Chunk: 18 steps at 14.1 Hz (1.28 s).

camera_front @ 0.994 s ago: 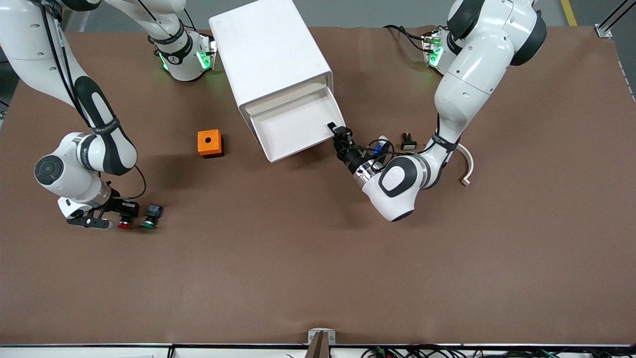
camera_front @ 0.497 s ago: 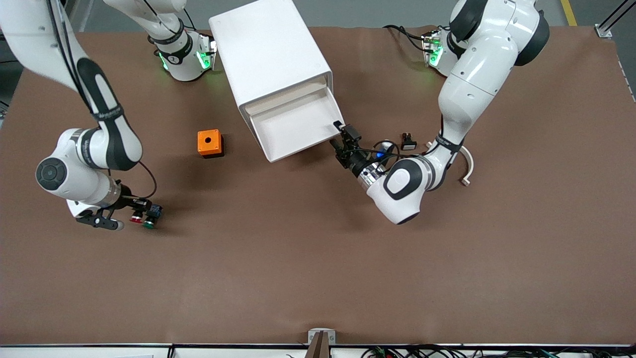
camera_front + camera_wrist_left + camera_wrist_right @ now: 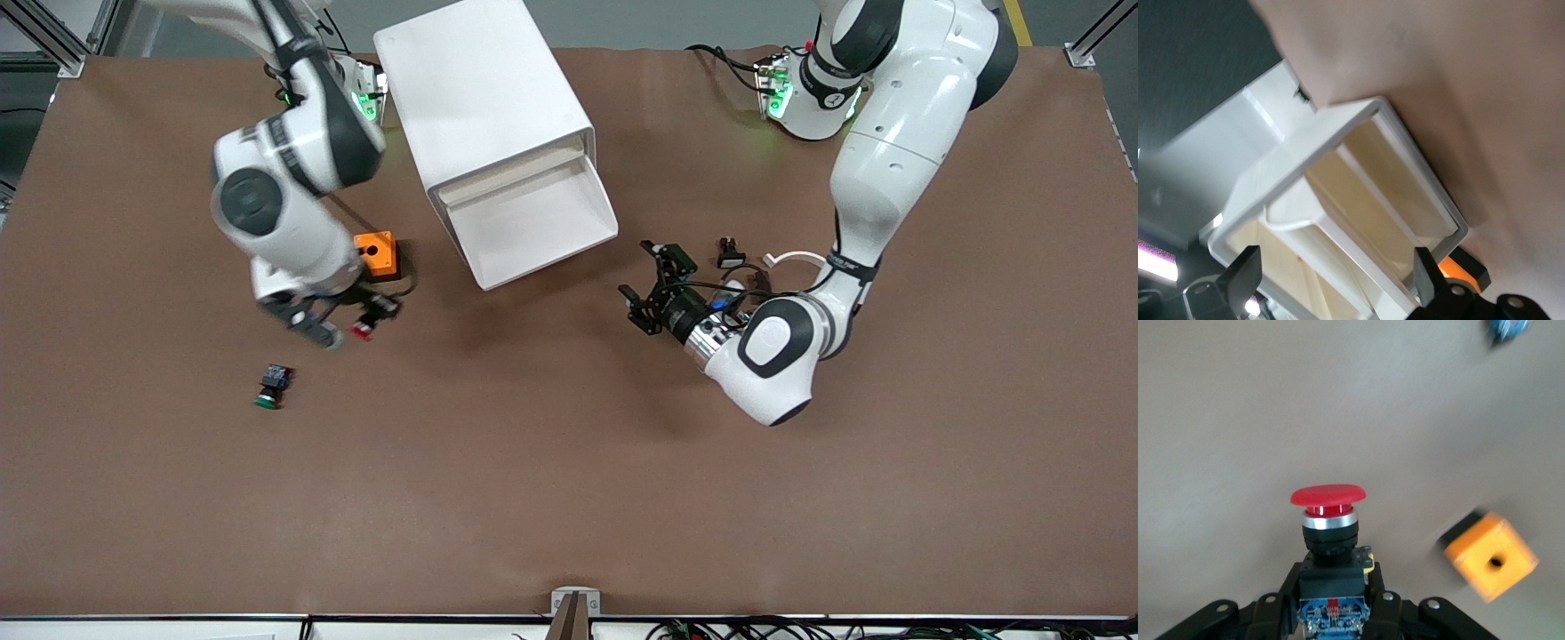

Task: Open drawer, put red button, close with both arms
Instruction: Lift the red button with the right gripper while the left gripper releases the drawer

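Observation:
The white cabinet [image 3: 484,89] lies with its uppermost drawer [image 3: 533,222] pulled open; nothing shows in its tray. My right gripper [image 3: 356,322] is shut on the red button [image 3: 362,332] and holds it in the air beside the orange box [image 3: 375,253]. In the right wrist view the red button [image 3: 1328,497] sits between the fingers [image 3: 1271,603], cap outward. My left gripper [image 3: 636,268] is open and empty over the table, clear of the drawer's corner at the left arm's end. The left wrist view shows the open drawer [image 3: 1358,187] ahead of its fingers [image 3: 1245,273].
The green button [image 3: 269,387] lies on the table, nearer the front camera than the orange box. The orange box also shows in the right wrist view [image 3: 1491,555]. A small black part [image 3: 729,253] and a white curved piece [image 3: 789,259] lie by the left arm.
My right gripper has lifted the red button from beside the green button and carried it toward the orange box. My left gripper has come off the drawer's corner and drawn back.

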Motion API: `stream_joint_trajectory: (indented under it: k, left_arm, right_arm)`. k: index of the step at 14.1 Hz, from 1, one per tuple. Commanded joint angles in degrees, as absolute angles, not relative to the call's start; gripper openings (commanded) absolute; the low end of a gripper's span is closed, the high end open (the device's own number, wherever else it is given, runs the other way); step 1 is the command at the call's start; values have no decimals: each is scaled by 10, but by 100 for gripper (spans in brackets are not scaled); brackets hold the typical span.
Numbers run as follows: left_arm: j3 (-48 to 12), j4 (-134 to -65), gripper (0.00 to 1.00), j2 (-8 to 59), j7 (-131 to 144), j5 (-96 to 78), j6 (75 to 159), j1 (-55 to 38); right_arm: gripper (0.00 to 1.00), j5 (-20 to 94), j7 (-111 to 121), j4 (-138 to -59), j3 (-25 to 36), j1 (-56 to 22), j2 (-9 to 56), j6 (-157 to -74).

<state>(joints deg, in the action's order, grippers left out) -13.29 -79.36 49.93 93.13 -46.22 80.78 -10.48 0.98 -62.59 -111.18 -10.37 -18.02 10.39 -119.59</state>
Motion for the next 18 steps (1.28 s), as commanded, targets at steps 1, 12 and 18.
stream_joint_trajectory:
  k: [1,12,18]
  left_arm:
    - [-134,-800,100,469,845,-401,816,-104]
    - [-138,-766,100,426,692,-208,902,-115]
    - [-147,-771,100,396,691,-114,1026,-152]
  right_arm:
    - [0,13,-747,-1090,-98,-249,109,-1188]
    - [0,14,-1057,-1089,-97,-432,116,-1208]
    - [0,14,-1085,-1091,-97,-483,139,-1205]
